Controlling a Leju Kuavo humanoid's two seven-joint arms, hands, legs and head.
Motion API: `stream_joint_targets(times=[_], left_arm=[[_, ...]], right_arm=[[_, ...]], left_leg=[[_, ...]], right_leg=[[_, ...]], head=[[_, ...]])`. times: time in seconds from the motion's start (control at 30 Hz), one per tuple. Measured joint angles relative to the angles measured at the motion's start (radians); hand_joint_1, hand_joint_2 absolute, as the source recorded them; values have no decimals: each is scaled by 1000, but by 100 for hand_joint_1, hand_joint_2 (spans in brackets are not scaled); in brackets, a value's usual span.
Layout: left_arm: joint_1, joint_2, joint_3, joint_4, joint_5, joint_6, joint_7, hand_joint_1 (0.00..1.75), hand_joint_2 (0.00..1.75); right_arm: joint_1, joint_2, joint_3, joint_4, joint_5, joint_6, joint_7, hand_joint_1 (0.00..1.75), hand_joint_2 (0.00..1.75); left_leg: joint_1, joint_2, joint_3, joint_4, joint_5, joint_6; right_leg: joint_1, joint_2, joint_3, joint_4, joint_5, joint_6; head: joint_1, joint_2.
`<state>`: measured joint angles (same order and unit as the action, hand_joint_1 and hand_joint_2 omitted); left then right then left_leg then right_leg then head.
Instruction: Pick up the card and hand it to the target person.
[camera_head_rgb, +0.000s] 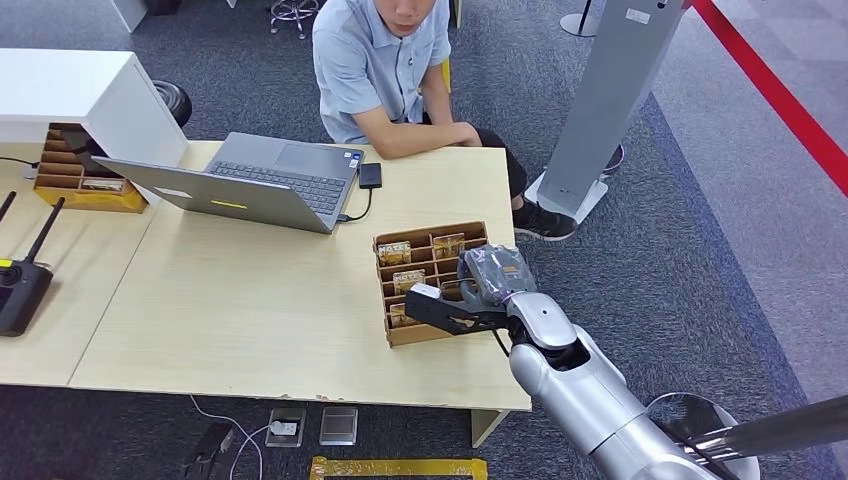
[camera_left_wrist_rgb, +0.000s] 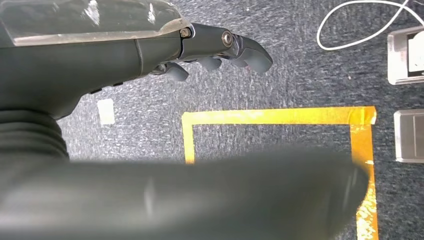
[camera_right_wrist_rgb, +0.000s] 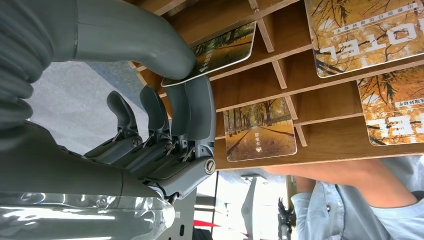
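Currently I see my right hand (camera_right_wrist_rgb: 165, 125) pinching a card (camera_right_wrist_rgb: 220, 50) between thumb and fingers, the card partly inside a compartment of the wooden card rack (camera_head_rgb: 430, 330). That rack sits on the surface (camera_head_rgb: 250, 300) near its right edge. Across it, a seated person (camera_head_rgb: 385, 70) rests a forearm beside a laptop (camera_head_rgb: 250, 185). My left hand (camera_left_wrist_rgb: 220, 50) hangs released above carpet.

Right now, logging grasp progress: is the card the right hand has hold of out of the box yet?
Still in. The card pinched by the right hand still sits partly in its slot in the box.
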<state>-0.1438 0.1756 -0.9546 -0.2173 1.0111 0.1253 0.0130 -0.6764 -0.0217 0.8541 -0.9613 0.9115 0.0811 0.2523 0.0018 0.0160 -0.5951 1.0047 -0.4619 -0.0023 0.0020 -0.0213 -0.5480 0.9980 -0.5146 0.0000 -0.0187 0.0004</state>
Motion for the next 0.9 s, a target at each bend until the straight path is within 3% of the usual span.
stream_joint_targets(times=[0.43,0.9], left_arm=[[3,1,4,0,-2,4,1,0,175],[32,4,25,0,20,16,-19,0,175]], right_arm=[[0,-13,-13,-43,-62,5,6,133,175],[-22,-109,-120,-302,-184,61,77,133,175]], left_leg=[[0,0,0,0,0,0],[0,0,0,0,0,0]], right_leg=[[0,0,0,0,0,0],[0,0,0,0,0,0]], head=[[0,0],[0,0]])
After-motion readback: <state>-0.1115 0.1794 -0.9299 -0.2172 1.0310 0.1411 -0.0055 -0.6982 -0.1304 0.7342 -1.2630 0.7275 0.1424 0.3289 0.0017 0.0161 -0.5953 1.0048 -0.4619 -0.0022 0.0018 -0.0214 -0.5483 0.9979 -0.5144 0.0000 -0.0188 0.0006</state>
